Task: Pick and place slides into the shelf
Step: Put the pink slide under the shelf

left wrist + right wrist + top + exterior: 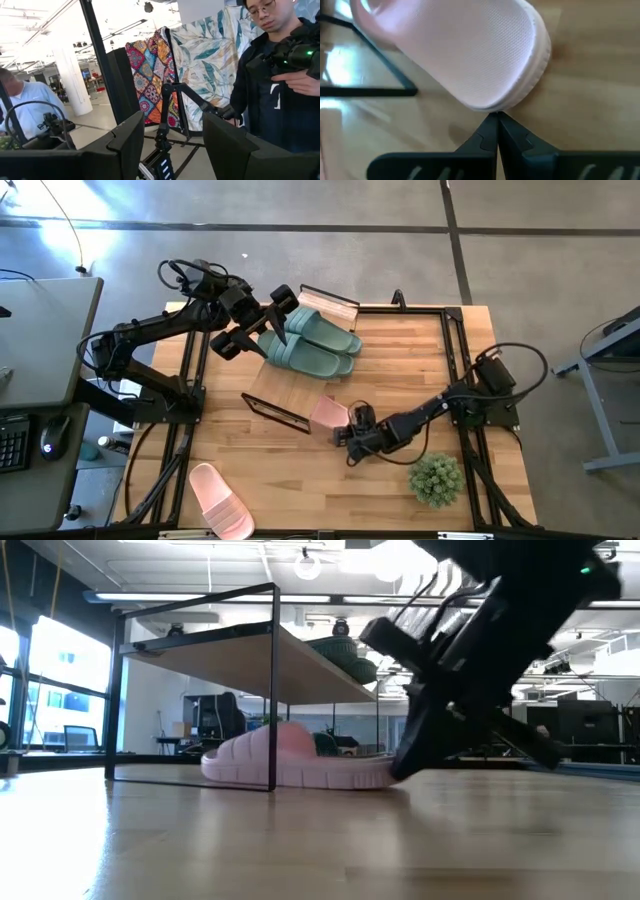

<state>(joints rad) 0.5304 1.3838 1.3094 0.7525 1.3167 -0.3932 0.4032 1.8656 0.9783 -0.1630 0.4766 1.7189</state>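
Just ahead of my right claw (496, 118), whose two dark fingers are pressed tight together with nothing between them, sits the heel of a pale pink slide (328, 413). My fingertips meet right at its rounded sole edge, touching or nearly so; I hold nothing. That slide lies flat on the wooden table (420, 370), its front half already under the shelf (290, 385) and its heel poking out past the thin black wire frame toward me. From the low view, the lower tier shows open room above the pink strap, up to the bamboo plank.

Behind my right claw, near the table's corner, stands a small green potted plant (436, 478), close to my forearm. Farther off, near the table's front edge, the second pink slide (220, 500) lies alone on bare wood with free space round it.

On the shelf's top plank, beyond the pink heel, two sage green slides (315, 340) lie side by side, touching along their lengths. My left claw (265, 330) hovers at their end over the shelf's far side, fingers spread apart and empty; past them its camera sees two people in the room.

Slides look soft and matte, with ribbed soles; the plank is smooth light wood.
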